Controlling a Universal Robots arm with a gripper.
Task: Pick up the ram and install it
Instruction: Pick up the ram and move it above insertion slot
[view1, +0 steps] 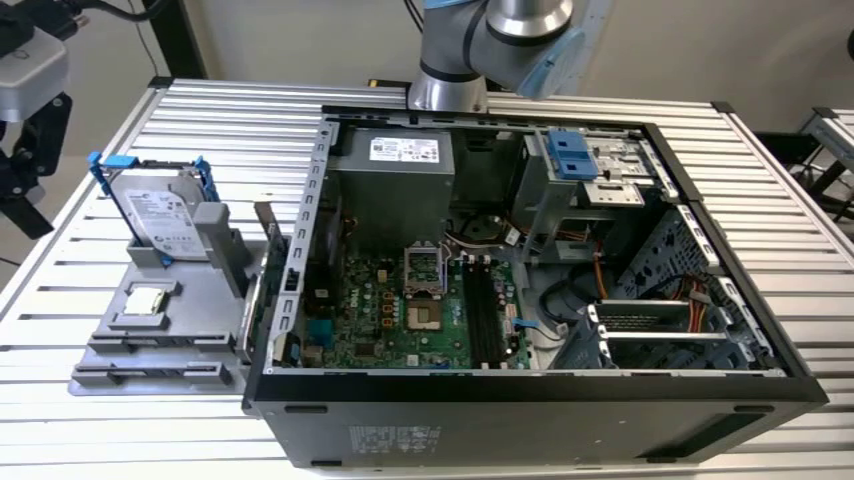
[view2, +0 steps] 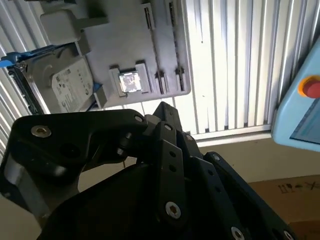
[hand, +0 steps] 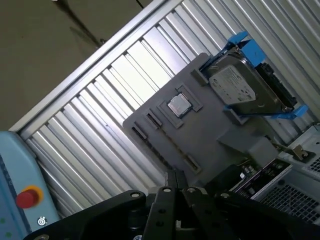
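The ram (view1: 275, 285) is a thin dark board standing on its long edge. It sits in a slotted holder on the grey fixture tray, clear of the open computer case (view1: 534, 395). In the first wrist view the ram (hand: 260, 171) lies on the tray (hand: 210, 135). My gripper (hand: 175, 179) is shut with nothing in it, its black linkages low in both wrist views. Its tip (view2: 162, 107) hangs well above the tray (view2: 125, 45), apart from everything. The motherboard (view1: 400, 320) with its long black slots (view1: 483, 315) lies inside the case.
A silver hard drive with blue rails (view1: 160, 215) stands on the tray, and a small square chip (view1: 147, 300) lies in front of it. A light blue pendant with a red button (view2: 305, 107) sits beyond the ribbed table's edge (view2: 235, 131). The arm's base (view1: 461, 45) stands behind the case.
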